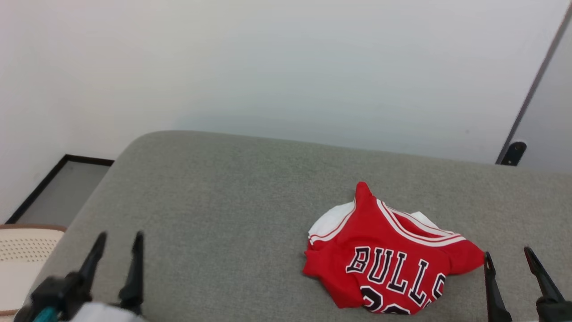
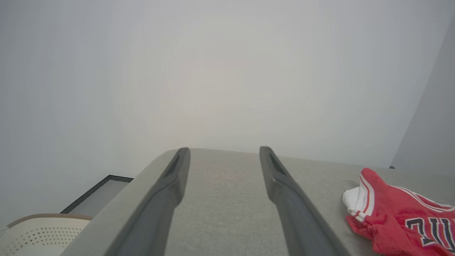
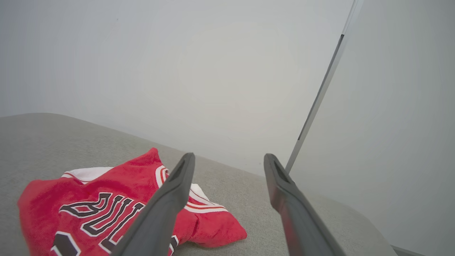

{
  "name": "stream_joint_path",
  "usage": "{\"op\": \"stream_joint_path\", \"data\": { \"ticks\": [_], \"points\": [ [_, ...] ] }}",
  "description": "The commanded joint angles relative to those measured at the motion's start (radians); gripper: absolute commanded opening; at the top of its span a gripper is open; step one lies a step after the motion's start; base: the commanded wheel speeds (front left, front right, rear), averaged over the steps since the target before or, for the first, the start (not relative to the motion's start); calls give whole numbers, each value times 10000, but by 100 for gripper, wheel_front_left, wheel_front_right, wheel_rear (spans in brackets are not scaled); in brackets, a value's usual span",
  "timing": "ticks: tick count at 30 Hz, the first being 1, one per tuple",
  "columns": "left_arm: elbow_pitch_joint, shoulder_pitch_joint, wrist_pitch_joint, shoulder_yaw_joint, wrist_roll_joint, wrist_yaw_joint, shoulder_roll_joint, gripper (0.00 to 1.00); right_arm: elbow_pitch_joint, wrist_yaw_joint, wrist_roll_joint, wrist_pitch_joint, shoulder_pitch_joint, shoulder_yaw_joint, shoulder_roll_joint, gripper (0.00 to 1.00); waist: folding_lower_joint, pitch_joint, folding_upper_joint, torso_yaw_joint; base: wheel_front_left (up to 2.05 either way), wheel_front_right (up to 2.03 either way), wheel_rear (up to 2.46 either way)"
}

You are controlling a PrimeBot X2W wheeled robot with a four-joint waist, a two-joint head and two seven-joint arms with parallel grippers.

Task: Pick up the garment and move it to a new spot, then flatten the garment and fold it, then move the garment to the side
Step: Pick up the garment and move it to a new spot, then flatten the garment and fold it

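1. While both arms show at the near edge of the head view, the left gripper [image 1: 121,235] sits at the lower left. Its two dark fingers are spread apart over bare grey fabric, with nothing between them.
2. At the lower right, the right gripper [image 1: 507,252] is likewise spread wide and empty. Its inner finger appears just beside the garment [image 1: 384,250] in the head view, but it is held well above the cloth, not touching it. In the right wrist view that finger crosses in front of the black lettering.
3. Crumpled in a loose heap, the garment lies on the right half of the grey cushion [image 1: 223,188], close to its near edge and well apart from the left gripper. The red chest faces up, showing "BULLS" and the top of a number below it. A white sleeve bunches at its left side, white-striped trim runs across the top, and a red peak of cloth stands up at the far side.
4. Farther on, the cushion runs back to a rounded far-left corner.
5. Off the cushion's left edge sit a cream perforated object [image 1: 22,250] and a dark-edged floor strip [image 1: 62,188].
6. Farthest back rises the pale wall [image 1: 286,67], with a dark slanted strip [image 1: 532,98] at the right and a small black fitting [image 1: 513,153] at its foot.
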Motion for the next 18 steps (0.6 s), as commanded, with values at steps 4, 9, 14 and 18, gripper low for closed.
{"op": "stream_joint_path", "data": {
  "ticks": [4,9,14,18],
  "points": [
    [-399,728,-3,790,518,-186,-496,100,58,-10,-112,-9,329,-302,18,100,0,-111,0,75,0,0,0],
    [-501,1208,-4,1417,1100,-634,-1100,100,49,-10,-129,-9,527,-495,20,100,0,-67,0,-47,0,0,0],
    [-468,1240,-4,1824,1519,-1045,-1575,100,64,-10,-157,-9,422,-364,18,100,0,-17,0,-234,0,0,0],
    [-416,1257,-4,1978,1783,-1257,-1829,100,39,-10,-300,-9,250,-344,15,100,0,78,0,-632,0,0,0]
  ]
}}
